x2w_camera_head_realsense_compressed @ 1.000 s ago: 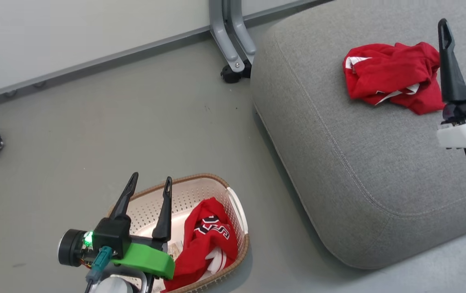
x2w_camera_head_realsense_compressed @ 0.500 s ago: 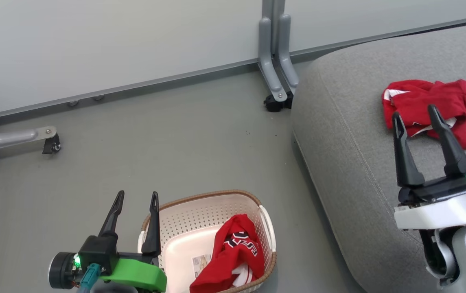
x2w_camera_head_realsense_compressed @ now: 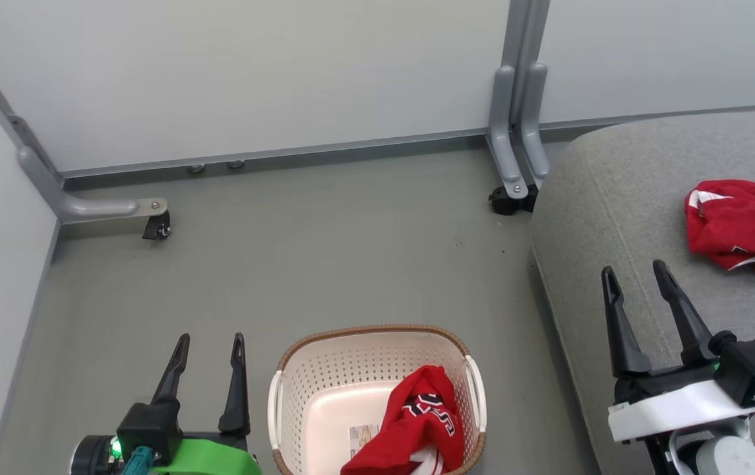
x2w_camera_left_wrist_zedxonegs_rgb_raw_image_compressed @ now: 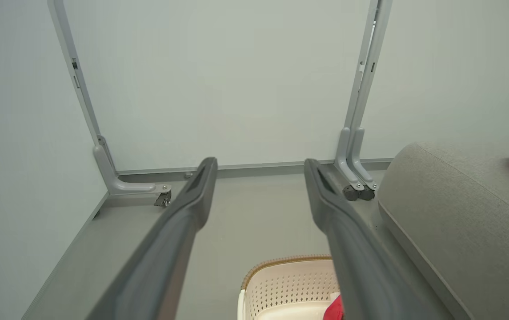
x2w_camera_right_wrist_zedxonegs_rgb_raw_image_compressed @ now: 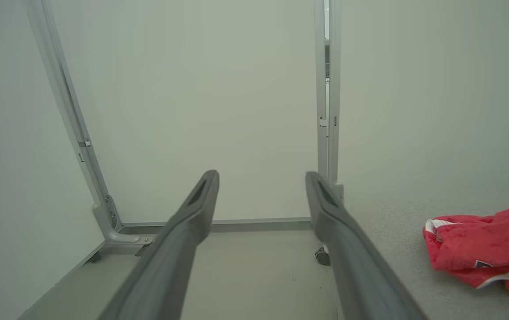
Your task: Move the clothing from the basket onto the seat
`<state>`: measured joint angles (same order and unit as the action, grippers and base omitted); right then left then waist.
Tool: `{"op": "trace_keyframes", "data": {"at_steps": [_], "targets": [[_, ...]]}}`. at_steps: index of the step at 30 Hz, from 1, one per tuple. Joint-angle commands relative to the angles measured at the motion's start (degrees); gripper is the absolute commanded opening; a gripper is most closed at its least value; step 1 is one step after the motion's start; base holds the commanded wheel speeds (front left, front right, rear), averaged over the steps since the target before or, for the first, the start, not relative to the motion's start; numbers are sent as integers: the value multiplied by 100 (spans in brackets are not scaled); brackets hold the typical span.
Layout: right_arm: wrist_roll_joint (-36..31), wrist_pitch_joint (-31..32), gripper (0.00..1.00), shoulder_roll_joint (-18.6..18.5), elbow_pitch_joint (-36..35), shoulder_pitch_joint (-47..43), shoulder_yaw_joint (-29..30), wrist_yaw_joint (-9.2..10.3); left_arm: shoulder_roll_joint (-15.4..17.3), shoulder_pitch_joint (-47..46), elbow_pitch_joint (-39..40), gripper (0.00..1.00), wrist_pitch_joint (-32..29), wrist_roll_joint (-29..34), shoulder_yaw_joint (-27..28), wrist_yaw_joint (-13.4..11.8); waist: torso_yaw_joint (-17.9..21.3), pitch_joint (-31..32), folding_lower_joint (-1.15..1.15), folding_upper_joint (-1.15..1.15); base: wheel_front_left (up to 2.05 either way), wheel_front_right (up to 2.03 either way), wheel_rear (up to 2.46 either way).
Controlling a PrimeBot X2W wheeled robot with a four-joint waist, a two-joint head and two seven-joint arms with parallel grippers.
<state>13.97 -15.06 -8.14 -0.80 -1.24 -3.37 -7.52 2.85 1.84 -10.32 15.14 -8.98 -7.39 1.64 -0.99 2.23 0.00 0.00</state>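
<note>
You're halfway (left gripper (x2w_camera_head_realsense_compressed: 211, 340) and right gripper (x2w_camera_head_realsense_compressed: 634, 267) both spread wide, empty), so next reach into the basket (x2w_camera_head_realsense_compressed: 377, 328) for the lettered red jersey (x2w_camera_head_realsense_compressed: 420, 422).

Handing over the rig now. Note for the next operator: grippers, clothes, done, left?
Left gripper: open, empty, left of the basket.
Right gripper: open, empty, by the seat.
Done: one red garment lies on the seat.
Left: the lettered red garment sits in the basket; move it onto the seat.
</note>
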Motion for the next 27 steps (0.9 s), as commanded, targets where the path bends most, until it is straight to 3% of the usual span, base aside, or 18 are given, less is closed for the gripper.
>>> {"op": "trace_keyframes", "data": {"at_steps": [1,11,27], "targets": [[-29,-17,100,21,20,-106,11,6,10,90,-24,100,0,25,16,-16,-166,73,0,0,0,0,0],[-145,-17,100,230,232,-341,67,6,10,173,-69,100,0,-40,28,-64,-379,107,0,0,0,0,0],[-149,-17,100,237,355,-212,167,6,9,157,-82,100,0,-85,-27,-94,-313,85,0,0,0,0,0]]}}
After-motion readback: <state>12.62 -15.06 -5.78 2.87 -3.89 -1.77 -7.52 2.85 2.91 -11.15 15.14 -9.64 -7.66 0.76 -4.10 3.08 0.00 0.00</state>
